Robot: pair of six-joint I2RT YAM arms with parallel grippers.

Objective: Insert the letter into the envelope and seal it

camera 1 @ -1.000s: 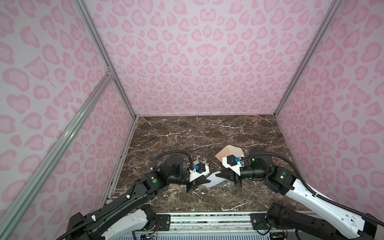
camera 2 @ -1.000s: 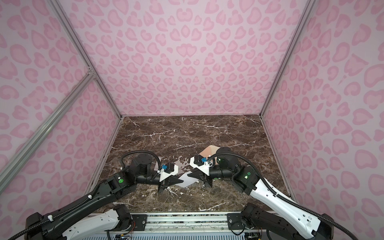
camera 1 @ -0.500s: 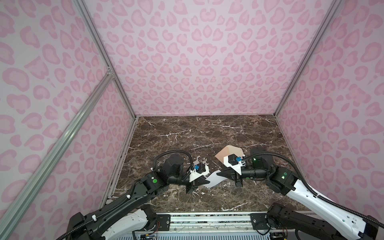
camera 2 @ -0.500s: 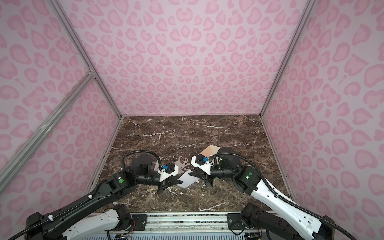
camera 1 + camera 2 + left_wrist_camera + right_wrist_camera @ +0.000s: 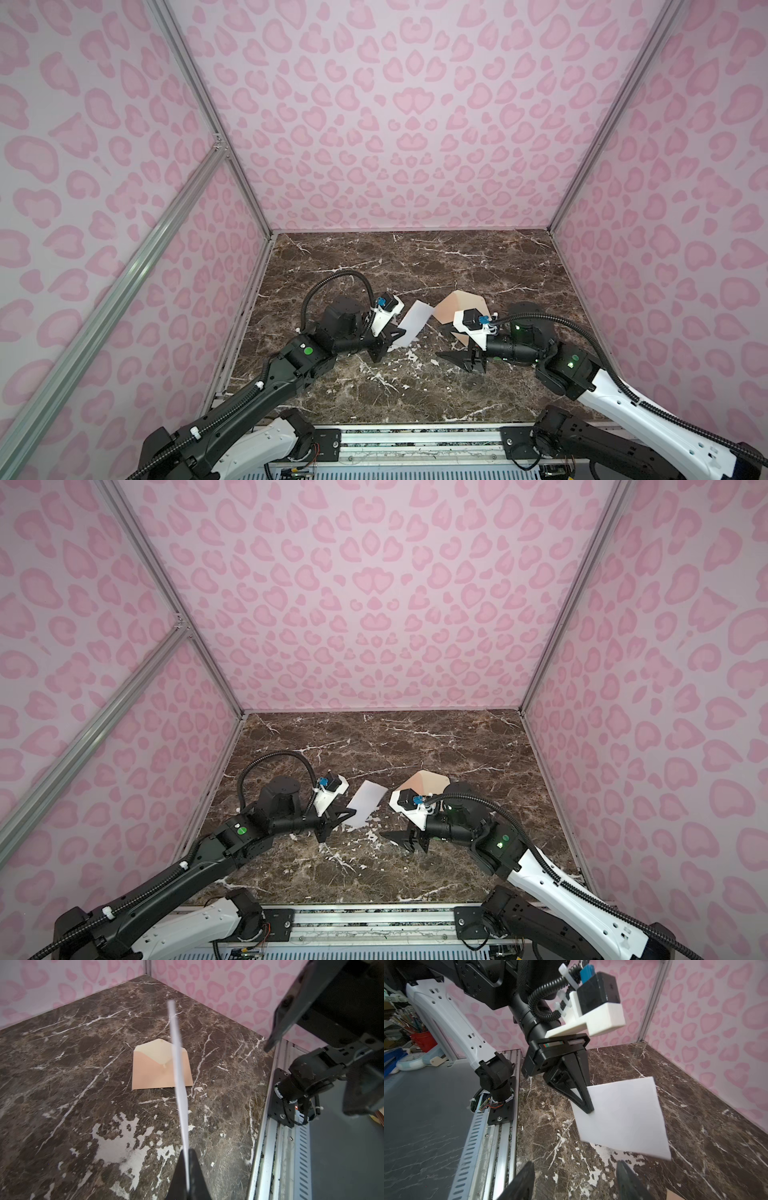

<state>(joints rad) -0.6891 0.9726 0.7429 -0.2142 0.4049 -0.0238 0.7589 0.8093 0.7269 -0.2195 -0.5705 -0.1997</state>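
The letter [image 5: 413, 324] [image 5: 365, 804] shows its plain white face and hangs above the marble, pinched at one corner by my shut left gripper [image 5: 400, 333] [image 5: 187, 1152]. In the left wrist view the letter [image 5: 178, 1076] stands edge-on. The peach-tan envelope [image 5: 451, 309] [image 5: 424, 785] [image 5: 153, 1072] lies flat on the table with its flap open, partly hidden behind my right wrist in both top views. My right gripper [image 5: 442, 343] [image 5: 575, 1165] is open and holds nothing, a short way right of the letter [image 5: 623, 1118].
The brown marble table [image 5: 415, 266] has worn white patches near the front. An aluminium rail [image 5: 415, 432] runs along the front edge. Pink patterned walls [image 5: 395, 124] close in the back and both sides.
My right gripper has opened and let go of the letter. The left gripper stays shut on the letter and now holds it alone.
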